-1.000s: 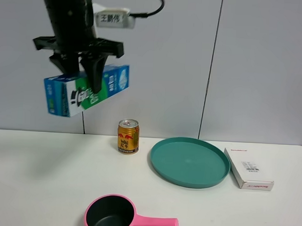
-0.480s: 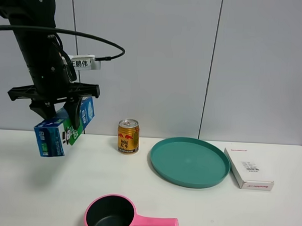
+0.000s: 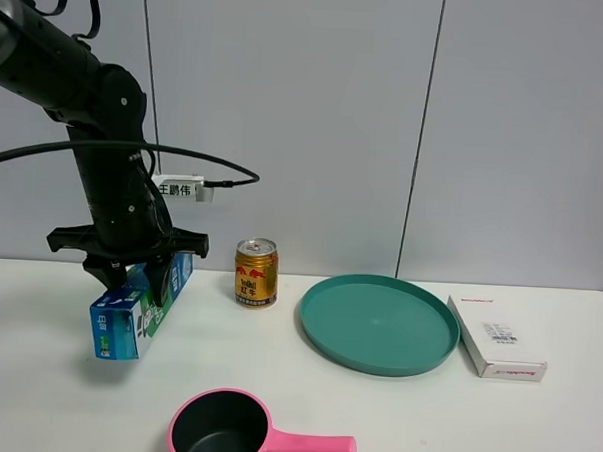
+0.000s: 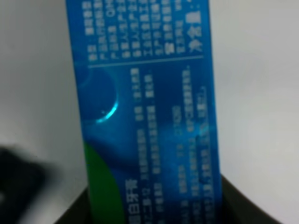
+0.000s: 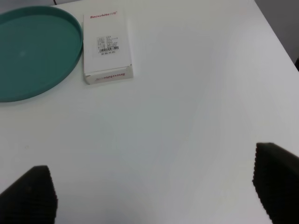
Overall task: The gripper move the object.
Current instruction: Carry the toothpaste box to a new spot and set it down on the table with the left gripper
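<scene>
At nine o'clock on the table [image 3: 33, 404], the left pincer [image 3: 137, 279] clamps the toothpaste box [image 3: 117, 328] around its middle, likely for balance. The box is tilted, its low end at or just above the surface; I cannot tell which. At three o'clock from it stand the can [image 3: 256, 273], plate [image 3: 379, 325] and white box [image 3: 497, 338]. The right pincer [image 5: 152, 186] is spread wide and empty, seemingly parked clear.
</scene>
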You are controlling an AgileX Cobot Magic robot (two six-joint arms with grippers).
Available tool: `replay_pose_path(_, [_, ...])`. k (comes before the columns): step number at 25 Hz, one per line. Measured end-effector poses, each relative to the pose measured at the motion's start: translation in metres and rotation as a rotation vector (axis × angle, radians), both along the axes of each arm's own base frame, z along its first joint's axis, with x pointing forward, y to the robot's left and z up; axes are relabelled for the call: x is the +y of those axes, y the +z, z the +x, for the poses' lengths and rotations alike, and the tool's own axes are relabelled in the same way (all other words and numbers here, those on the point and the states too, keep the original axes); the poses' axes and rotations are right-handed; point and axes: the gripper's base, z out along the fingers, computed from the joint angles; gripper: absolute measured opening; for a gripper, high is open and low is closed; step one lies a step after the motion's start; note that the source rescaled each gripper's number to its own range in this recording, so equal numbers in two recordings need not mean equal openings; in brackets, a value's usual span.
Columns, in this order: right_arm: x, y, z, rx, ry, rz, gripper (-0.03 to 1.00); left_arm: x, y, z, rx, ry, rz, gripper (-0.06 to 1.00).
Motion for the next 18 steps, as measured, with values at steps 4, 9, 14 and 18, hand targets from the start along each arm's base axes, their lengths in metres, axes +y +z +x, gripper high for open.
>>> replay_pose_path(4, [0.000,0.000,0.000,0.000,0.000,0.000,1.00,-0.002,-0.001,0.007,-0.069,-0.011,-0.011,0.00])
replay_pose_path(9, [0.000,0.000,0.000,0.000,0.000,0.000,1.00,-0.004,-0.002,0.014,-0.139,-0.019,-0.035,0.00])
replay_pose_path(14, [0.000,0.000,0.000,0.000,0.003,0.004,1.00,-0.006,-0.018,0.018,-0.130,-0.020,-0.033,0.00])
replay_pose_path(18, [0.000,0.000,0.000,0.000,0.000,0.000,1.00,-0.006,-0.023,0.019,-0.133,-0.026,-0.028,0.00])
